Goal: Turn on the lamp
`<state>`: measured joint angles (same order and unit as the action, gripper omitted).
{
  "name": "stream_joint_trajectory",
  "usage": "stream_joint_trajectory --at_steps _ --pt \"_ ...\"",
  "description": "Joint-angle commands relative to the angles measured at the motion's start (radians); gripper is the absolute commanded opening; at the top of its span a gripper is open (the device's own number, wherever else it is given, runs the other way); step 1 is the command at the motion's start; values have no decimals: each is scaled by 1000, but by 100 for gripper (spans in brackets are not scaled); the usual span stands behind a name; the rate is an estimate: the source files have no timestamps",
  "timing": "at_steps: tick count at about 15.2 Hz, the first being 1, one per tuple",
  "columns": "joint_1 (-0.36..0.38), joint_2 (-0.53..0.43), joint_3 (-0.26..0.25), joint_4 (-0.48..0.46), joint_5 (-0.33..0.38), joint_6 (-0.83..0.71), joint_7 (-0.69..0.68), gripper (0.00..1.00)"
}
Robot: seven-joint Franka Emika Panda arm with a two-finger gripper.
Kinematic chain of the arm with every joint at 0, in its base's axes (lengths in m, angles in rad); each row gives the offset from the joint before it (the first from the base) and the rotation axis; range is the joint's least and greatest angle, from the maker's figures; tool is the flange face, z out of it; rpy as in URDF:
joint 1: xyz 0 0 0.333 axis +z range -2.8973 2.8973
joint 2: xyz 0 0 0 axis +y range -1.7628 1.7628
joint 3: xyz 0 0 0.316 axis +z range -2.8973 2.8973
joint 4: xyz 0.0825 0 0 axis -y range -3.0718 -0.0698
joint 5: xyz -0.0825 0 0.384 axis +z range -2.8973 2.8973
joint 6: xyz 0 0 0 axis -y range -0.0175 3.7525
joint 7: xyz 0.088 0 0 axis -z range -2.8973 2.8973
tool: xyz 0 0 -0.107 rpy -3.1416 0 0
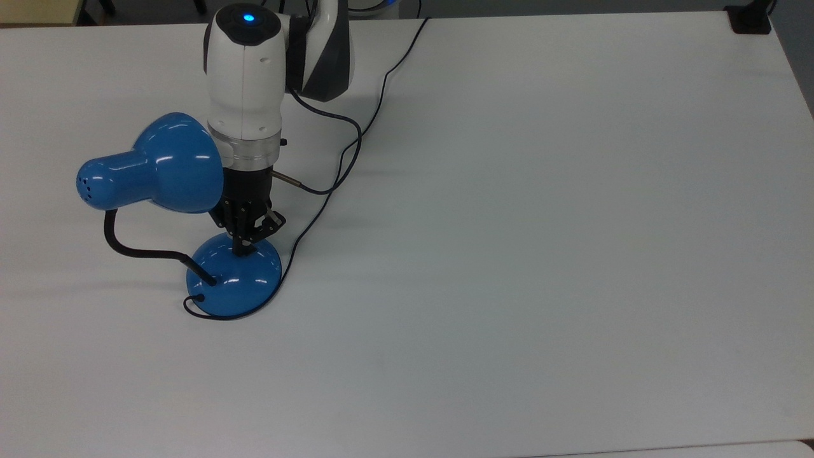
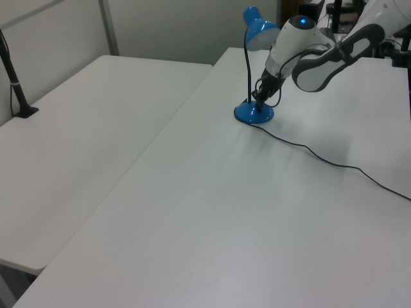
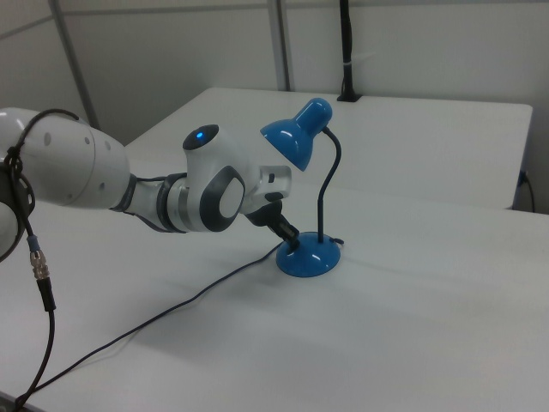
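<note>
The blue lamp stands at the top view's left, its bell shade [image 1: 159,164] pointing toward the arm and its domed base [image 1: 238,280] on the white table. A black gooseneck [image 1: 127,249] bends from the base up to the shade. My gripper [image 1: 241,249] points down beside the shade, fingers shut together, tips touching the top of the base on its far side. The left view has the gripper [image 2: 259,104] on the base [image 2: 253,115], as does the right view, gripper [image 3: 293,241] on base [image 3: 307,258]. No glow falls from the shade [image 3: 296,137].
The lamp's thin black cord [image 1: 375,108] runs from the base across the table to the far edge. A black clamp [image 1: 750,19] sits at the top view's far right corner. A second white table [image 2: 77,141] adjoins at the left view's left.
</note>
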<state>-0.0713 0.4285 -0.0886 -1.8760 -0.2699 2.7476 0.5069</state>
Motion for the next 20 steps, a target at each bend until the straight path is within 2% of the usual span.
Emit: stream_joint_trajectory --at_steps 1,10,15,20 --pt "12 29 -8 -15 -46 43 68 0" --pt "5 1 -6 -20 -48 41 70 0" --pt "8 -128 0 -113 -40 12 73 0" --pt "10 -258 44 -193 -34 -120 75 0"
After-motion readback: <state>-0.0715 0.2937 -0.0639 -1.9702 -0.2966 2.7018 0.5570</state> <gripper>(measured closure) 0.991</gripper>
